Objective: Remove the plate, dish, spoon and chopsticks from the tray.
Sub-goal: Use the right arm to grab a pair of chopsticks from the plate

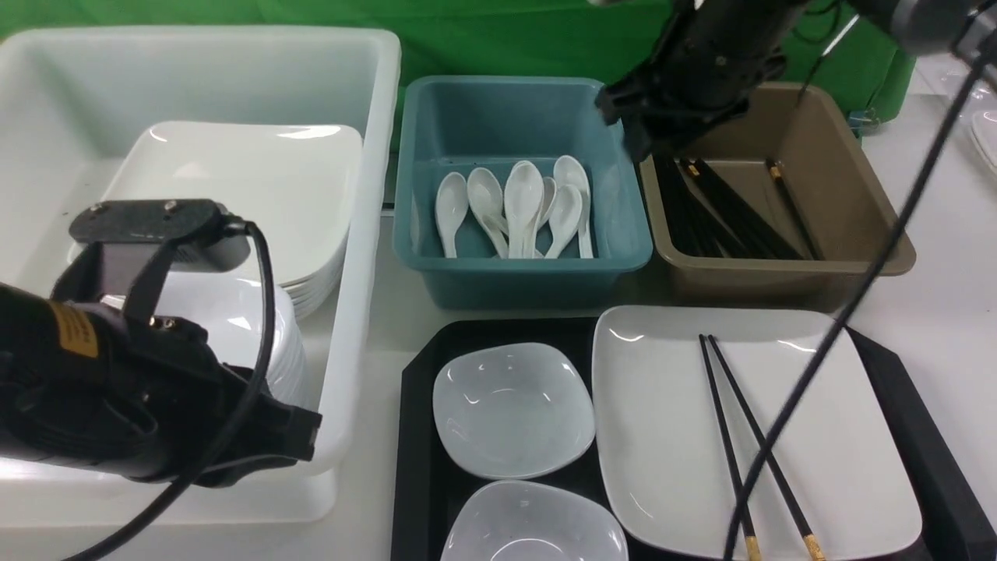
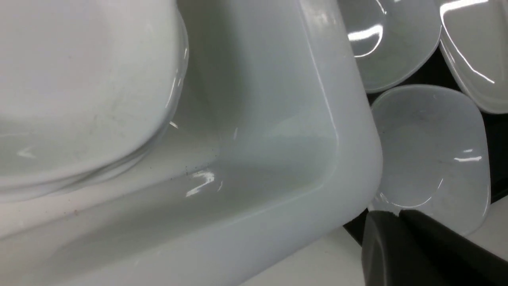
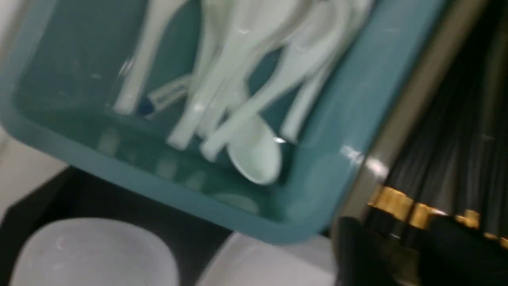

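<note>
Right gripper [image 3: 405,254] hangs over the brown bin [image 1: 849,179], fingers a little apart. I see my left gripper [image 2: 397,226] closed beside the white tub [image 2: 278,159].

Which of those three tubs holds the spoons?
The blue tub in the middle: white spoons lie in it. The white tub to its left holds plates, and the brown tub to its right holds black chopsticks.

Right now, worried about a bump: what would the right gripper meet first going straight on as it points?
The right gripper would probably meet the pile of black gold-banded chopsticks in the brown plastic bin, near its wall beside the teal plastic bin; depth is unclear.
</note>
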### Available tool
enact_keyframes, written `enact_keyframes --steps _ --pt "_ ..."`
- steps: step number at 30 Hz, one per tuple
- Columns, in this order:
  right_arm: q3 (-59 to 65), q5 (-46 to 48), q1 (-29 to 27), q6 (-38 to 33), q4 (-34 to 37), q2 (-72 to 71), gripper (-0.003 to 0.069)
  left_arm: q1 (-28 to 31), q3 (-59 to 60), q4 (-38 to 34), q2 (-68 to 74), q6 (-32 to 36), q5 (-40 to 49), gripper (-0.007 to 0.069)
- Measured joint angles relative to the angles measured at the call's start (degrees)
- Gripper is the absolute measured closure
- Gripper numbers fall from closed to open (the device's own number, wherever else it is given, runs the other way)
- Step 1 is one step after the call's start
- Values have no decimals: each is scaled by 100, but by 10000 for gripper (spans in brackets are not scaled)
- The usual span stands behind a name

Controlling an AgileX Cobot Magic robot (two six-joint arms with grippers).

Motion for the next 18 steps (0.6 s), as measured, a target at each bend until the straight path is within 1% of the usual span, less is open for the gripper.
enact_keyframes --steps 1,2,3,4,5,6,8,10,12,13,18 --pt "53 0 0 1 -37 -52 492 0 0 0 0 0 0 616" --pt "550 0 -6 92 -104 -483 576 0 0 0 0 0 -7 616" --pt "855 -5 -6 169 -123 -767 598 0 0 7 0 0 -7 616" --pt "1456 -11 -6 243 -135 -1094 600 0 0 7 0 0 -7 616" --pt "1910 -11 1 279 -143 -1338 587 0 0 7 0 0 -7 616" --pt "2094 -15 1 285 -148 -1426 576 0 0 7 0 0 -7 616" --pt "3211 -49 1 423 -155 -1813 456 0 0 7 0 0 -7 616" --pt "4149 -339 1 653 -161 -1931 265 0 0 2 0 0 -7 616" --pt "4639 -711 1 802 -161 -1905 151 0 0 2 0 0 -7 616" --pt "5083 -1040 1 946 -161 -1833 62 0 0 2 0 0 3 616" --pt "5620 -1608 1 1216 -161 -1446 -22 0 0 2 0 0 106 616"
